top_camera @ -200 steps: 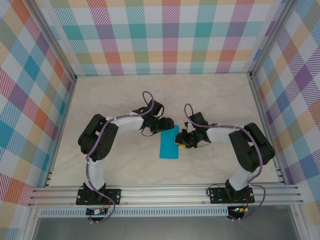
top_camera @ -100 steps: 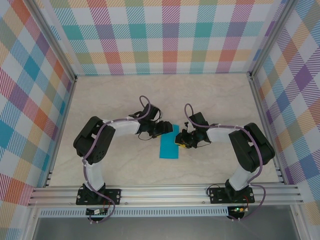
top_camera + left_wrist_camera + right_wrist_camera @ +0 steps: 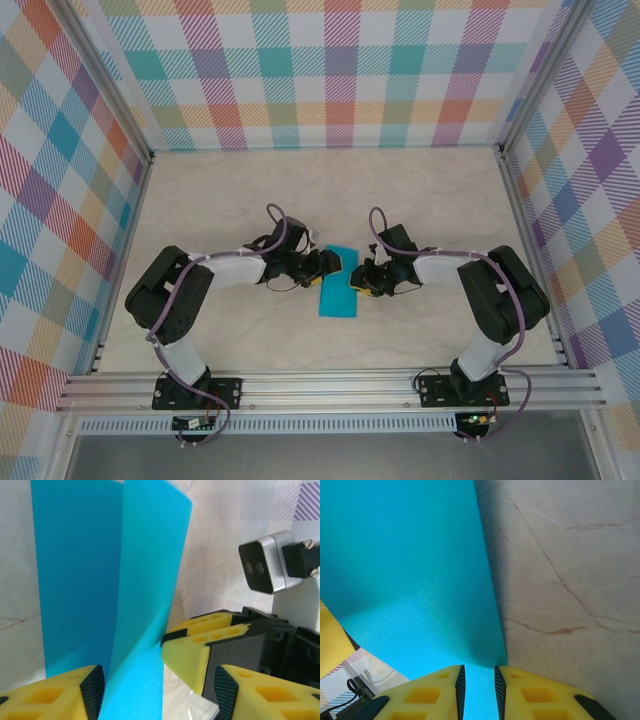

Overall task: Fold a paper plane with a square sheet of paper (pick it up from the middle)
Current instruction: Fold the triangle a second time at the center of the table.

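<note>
Handling that thin, floppy sheet of paper (image 3: 338,292) lying mid-worktop (image 3: 430,200), you had the right claw (image 3: 479,680) part open at its edge and the left claw (image 3: 160,695) apart astride the raised flap (image 3: 150,580), so its crease looked the firmest hold.

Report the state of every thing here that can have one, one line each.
square sheet of paper: folded about in half, upper flap lifted, not pressed flat.
left pincer: open, jaws on either side of the lifted flap.
right pincer: part open at the sheet's edge.
</note>
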